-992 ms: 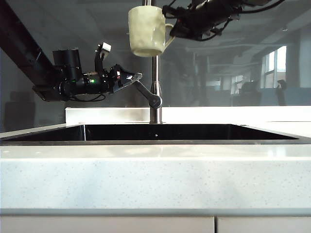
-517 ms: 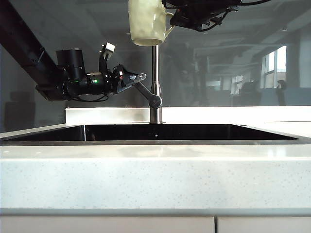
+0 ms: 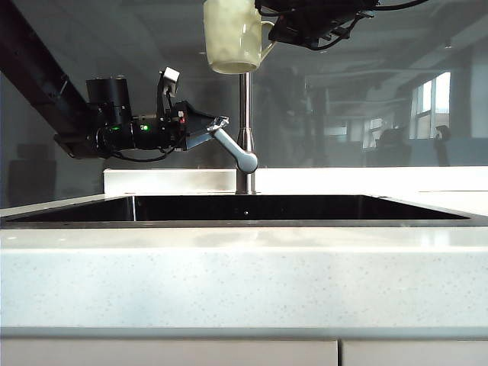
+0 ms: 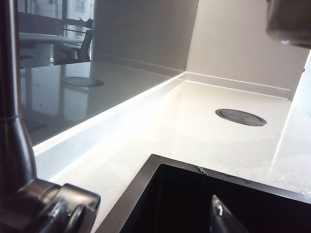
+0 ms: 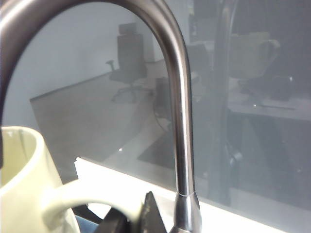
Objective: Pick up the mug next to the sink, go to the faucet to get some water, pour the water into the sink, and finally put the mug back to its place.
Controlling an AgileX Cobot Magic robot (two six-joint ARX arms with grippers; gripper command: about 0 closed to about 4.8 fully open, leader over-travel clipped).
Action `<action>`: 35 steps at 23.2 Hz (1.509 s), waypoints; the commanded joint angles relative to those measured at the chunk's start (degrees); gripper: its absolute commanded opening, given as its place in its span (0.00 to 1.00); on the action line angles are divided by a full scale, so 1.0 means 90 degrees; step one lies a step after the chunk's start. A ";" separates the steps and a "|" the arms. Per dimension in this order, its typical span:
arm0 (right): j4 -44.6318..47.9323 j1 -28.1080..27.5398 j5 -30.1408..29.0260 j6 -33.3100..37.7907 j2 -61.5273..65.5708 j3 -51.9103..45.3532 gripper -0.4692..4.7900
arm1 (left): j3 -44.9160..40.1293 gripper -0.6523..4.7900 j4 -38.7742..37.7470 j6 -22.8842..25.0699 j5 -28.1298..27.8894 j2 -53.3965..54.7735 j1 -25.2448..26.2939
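Holding the mug [image 3: 231,36] by its handle, the right jaws [image 3: 268,38] are clamped shut high above the sink [image 3: 244,208], the mug upright just beside the faucet [image 3: 245,114] tube. Below and to the side, the left jaws [image 3: 217,126] stand wide apart at the faucet's lever handle [image 3: 232,149], its tip between them; whether they touch it is unclear.

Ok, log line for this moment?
phase: fill | right tool: holding mug by handle, raised beside faucet | left tool: open at lever
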 commanded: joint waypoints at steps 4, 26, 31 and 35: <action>0.0430 0.0012 0.0015 0.0075 -0.0102 0.0078 0.08 | 0.0024 0.80 0.0095 0.0634 -0.1263 -0.0034 -0.0027; 0.0393 0.0012 0.0010 0.0075 -0.0102 0.0078 0.08 | 0.0012 0.80 -0.0202 0.1195 -0.1659 -0.0034 0.0010; 0.0393 0.0012 0.0010 0.0075 -0.0102 0.0078 0.08 | 0.0012 0.80 -0.0296 0.1440 -0.1984 -0.0034 0.0010; 0.0393 0.0012 0.0010 0.0075 -0.0102 0.0078 0.08 | 0.0012 0.80 -0.0549 0.1715 -0.2637 -0.0034 0.0010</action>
